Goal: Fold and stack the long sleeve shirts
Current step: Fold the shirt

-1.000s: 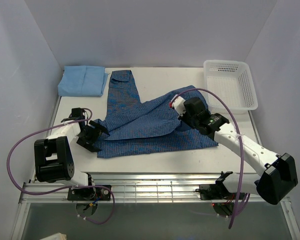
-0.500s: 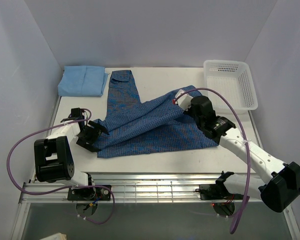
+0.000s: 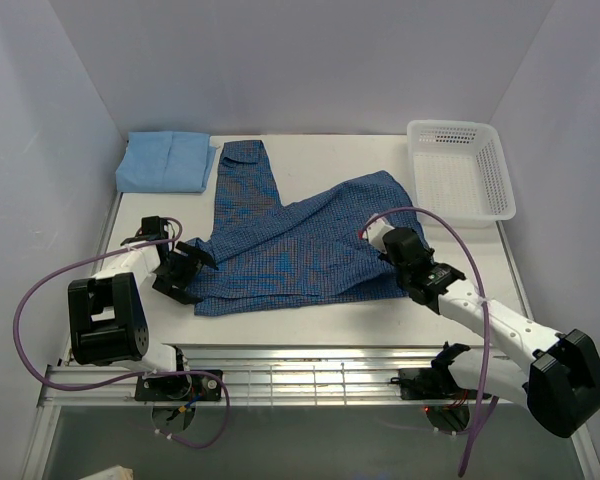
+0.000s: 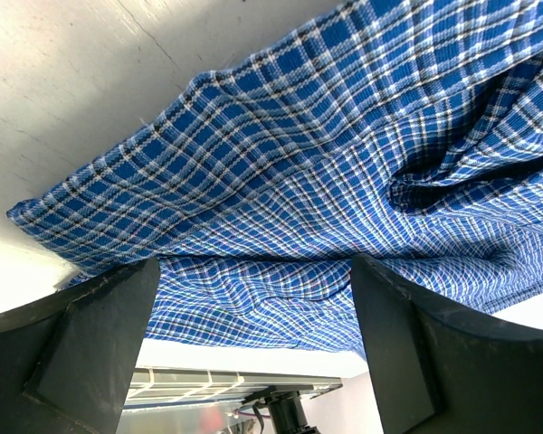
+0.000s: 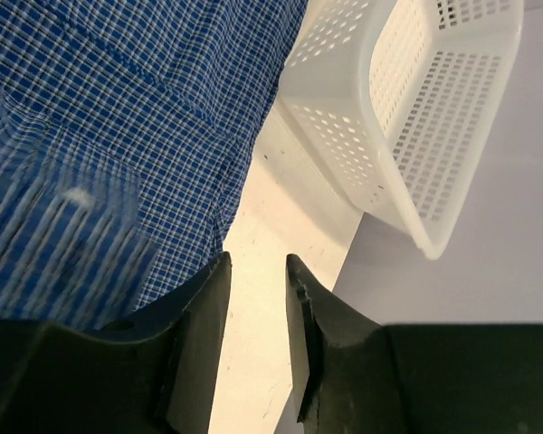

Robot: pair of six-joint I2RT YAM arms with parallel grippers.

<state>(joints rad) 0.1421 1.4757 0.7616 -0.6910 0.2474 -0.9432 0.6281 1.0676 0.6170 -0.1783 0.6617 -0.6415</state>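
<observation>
White table (image 3: pixel 320 160), rumpled checked blue shirt (image 3: pixel 300 250), left fingers (image 4: pixel 90 334) wide, right fingers (image 5: pixel 195 334) parted

My left end effector (image 3: pixel 187 270) sits low at the near left, jaws spread wide. My right end effector (image 5: pixel 256 271) reaches out right of centre, jaws narrowly parted.

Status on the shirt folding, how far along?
Done: the light blue shirt lies folded in the far-left corner. In hand: the checked shirt is spread mid-table, one sleeve stretched toward the far edge; left jaws wide open at its near-left edge, right jaws slightly apart, holding nothing. Left: finish folding it, then stack the two.
</observation>
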